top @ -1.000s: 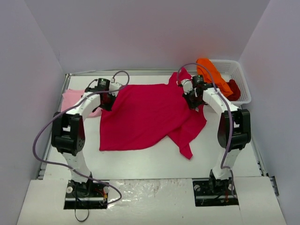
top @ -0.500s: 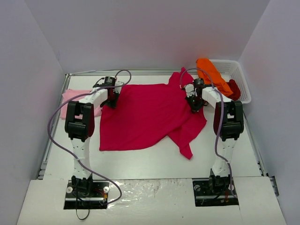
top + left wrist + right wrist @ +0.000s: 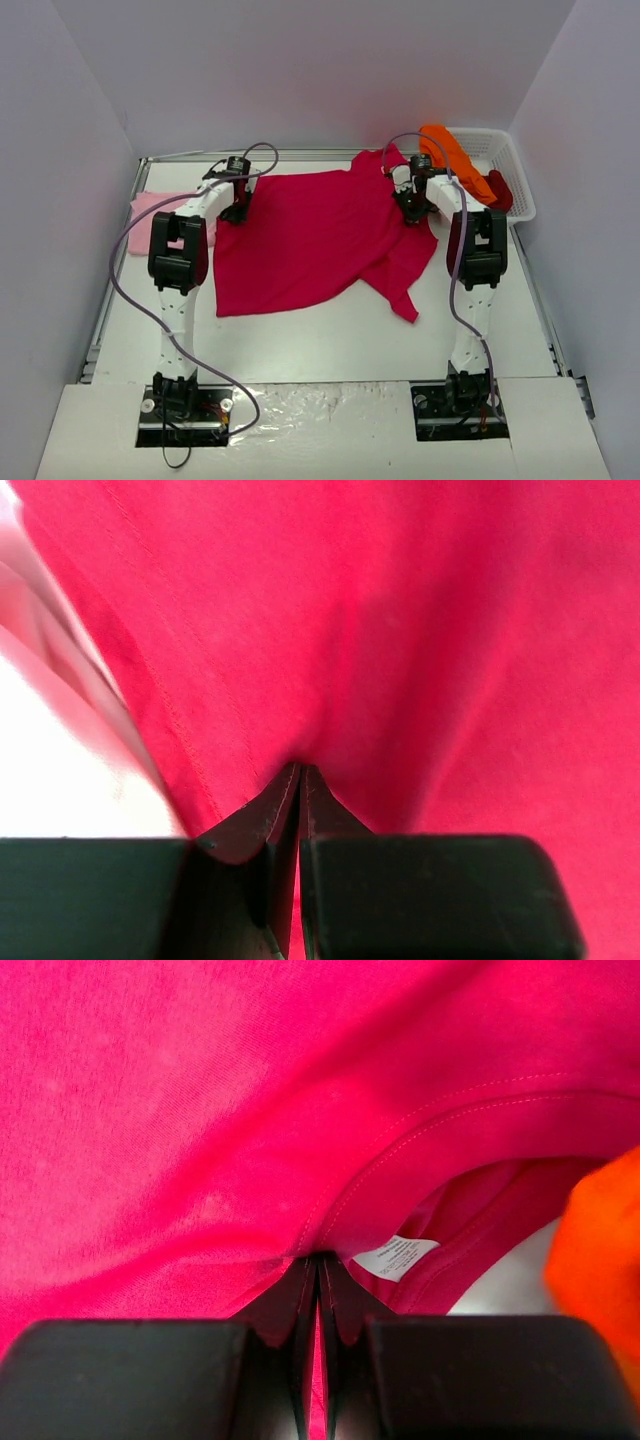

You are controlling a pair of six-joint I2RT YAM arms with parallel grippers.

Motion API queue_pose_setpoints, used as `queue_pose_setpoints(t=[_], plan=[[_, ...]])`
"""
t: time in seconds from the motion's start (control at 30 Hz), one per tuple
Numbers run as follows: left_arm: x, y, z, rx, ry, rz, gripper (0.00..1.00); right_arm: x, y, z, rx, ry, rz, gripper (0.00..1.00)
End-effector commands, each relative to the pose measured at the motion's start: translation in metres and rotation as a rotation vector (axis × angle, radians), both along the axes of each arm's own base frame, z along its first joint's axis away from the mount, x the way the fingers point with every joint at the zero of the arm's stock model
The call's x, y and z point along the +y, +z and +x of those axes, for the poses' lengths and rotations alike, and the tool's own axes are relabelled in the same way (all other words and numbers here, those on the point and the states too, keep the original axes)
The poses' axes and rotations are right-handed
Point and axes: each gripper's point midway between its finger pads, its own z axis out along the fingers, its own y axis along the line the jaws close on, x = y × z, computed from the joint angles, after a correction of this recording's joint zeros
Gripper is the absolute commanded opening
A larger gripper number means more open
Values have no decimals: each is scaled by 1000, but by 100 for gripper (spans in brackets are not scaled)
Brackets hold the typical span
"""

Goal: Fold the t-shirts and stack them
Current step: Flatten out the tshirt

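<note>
Spreading step: left gripper (image 3: pixel 238 208) and right gripper (image 3: pixel 408 210) pinch crimson t-shirt (image 3: pixel 310 245) near its left edge and by its collar, respectively; next, lay it flat, then fold.

Light: bright, even, soft shadows | top: sharp | left wrist view: crimson t-shirt (image 3: pixel 420 630) blurred at left

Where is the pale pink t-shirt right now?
In the top view, the pale pink t-shirt lies at the far left, partly hidden under the left arm, just left of the crimson t-shirt.
</note>
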Motion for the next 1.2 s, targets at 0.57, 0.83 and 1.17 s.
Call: queue_pose_setpoints(t=[0.57, 0.83, 1.17], plan=[[26, 25, 50, -55, 88, 137, 2, 2, 0, 29, -13, -29, 13, 0], [31, 123, 39, -231, 110, 153, 2, 15, 86, 14, -144, 4, 80, 28], [51, 241, -41, -441, 117, 217, 45, 38, 175, -78, -233, 204, 97, 98]])
